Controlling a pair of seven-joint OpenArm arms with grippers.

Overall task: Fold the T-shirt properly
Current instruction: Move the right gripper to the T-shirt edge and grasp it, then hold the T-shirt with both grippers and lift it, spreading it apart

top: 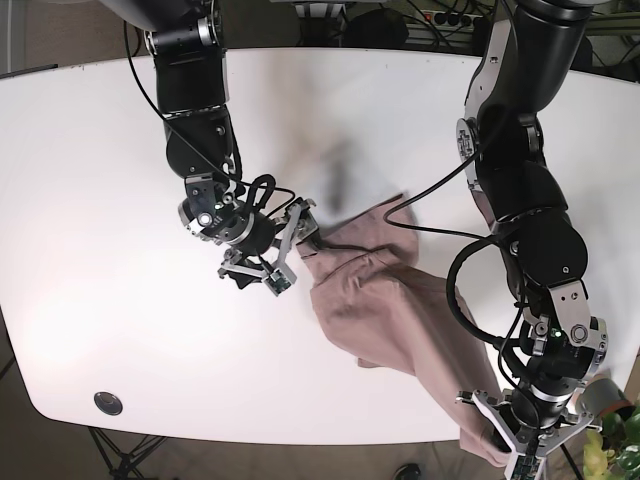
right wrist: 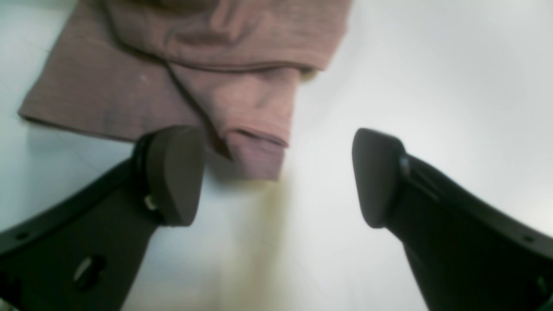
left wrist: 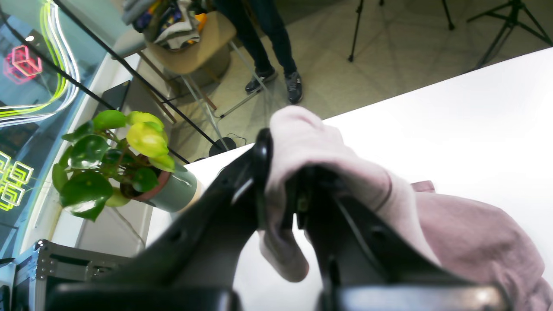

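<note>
- Surface (top: 90, 180): white, rounded edges, carries the T-shirt and both arms' working ends.
- T-shirt (top: 395, 300): dusty pink, crumpled, lies diagonally across the surface's middle toward the near edge on the left arm's side; one end is bunched and lifted there.
- Left gripper (left wrist: 281, 194): closed tight on a fold of the T-shirt (left wrist: 466, 233); cloth drapes over the top of one finger and hangs down between the two. The rest trails onto the surface (left wrist: 453, 121).
- Right gripper (right wrist: 276, 177): jaws spread wide, nothing between them. It hovers at the T-shirt's (right wrist: 242, 95) far corner, one finger pad (right wrist: 173, 172) just beside a folded hem; whether it touches cannot be told.
- Potted plant (left wrist: 116, 164): green leaves, beyond the surface's edge.
</note>
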